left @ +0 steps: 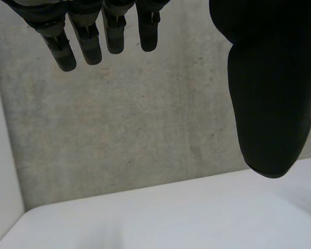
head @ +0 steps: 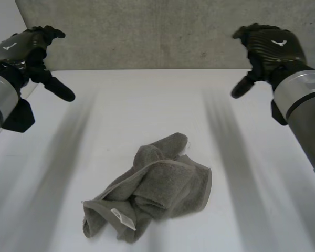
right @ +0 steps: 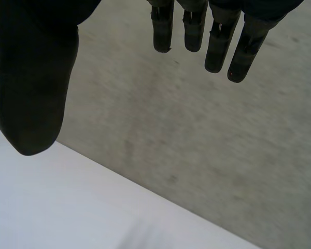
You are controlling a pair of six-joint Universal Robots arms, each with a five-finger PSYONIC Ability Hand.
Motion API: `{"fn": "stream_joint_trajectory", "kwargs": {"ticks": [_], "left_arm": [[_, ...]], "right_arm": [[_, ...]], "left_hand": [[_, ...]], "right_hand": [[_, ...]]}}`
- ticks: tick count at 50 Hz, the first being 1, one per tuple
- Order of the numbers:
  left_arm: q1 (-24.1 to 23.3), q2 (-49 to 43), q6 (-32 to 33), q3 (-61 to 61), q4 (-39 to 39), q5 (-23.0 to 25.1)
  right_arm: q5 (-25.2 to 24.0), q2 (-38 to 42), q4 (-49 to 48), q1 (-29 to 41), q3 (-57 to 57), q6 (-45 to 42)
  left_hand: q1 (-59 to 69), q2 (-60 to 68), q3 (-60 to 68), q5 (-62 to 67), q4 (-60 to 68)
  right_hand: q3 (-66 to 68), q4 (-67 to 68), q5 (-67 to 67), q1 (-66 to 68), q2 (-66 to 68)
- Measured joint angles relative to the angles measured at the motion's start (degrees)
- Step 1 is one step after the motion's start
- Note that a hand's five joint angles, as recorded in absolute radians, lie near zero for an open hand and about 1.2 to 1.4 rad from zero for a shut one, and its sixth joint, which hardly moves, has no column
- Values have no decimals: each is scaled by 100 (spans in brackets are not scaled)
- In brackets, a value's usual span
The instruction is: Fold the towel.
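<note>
Grey towel (head: 152, 191) crumpled near centre of white worktop (head: 136, 105). Left hand (head: 22, 51) far left, right hand (head: 270, 47) far right: raised, fingers relaxed, empty, well apart from towel. Folding not begun; next likely: lower, pinch corners, spread flat.

Crumpled grey terry-cloth towel (head: 157, 189): bunched folds hide its corners & underside. Small white label (head: 124, 219) on it too small to read. Head view: both grey arms cut off by frame edges. Wrist views: black left hand (left: 269, 88) & black right hand (right: 33, 78) cut off at the palm.
</note>
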Motion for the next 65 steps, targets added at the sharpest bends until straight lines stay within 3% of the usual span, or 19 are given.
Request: {"fn": "stream_joint_trajectory", "kwargs": {"ticks": [7,39,46,52,58,65], "left_arm": [[-13,209,270,169,-426,-186],[-203,376,400,-12,-435,-91],[-368,432,403,-411,-458,30],[-563,541,397,-1102,-443,328],[-777,643,398,-1766,-417,572],[-1062,639,407,-2291,-317,605]], "right_arm": [[301,2,308,-280,-133,-57],[173,-9,600,-348,-312,-333],[-531,43,1203,-469,-358,-1135],[-1778,375,2117,-673,-242,-1689],[-2609,696,2388,-789,46,-1585],[-3104,1070,2016,-805,551,-1227]], "left_hand": [[0,0,0,0,-1],[0,9,9,0,11],[21,51,52,0,52],[21,55,52,0,65],[21,68,64,0,71],[148,195,199,23,201]], "right_hand": [[0,0,0,0,0],[0,0,3,-1,0],[0,0,2,-1,0],[0,0,3,-1,0],[1,0,2,5,0],[168,15,244,262,38]]}}
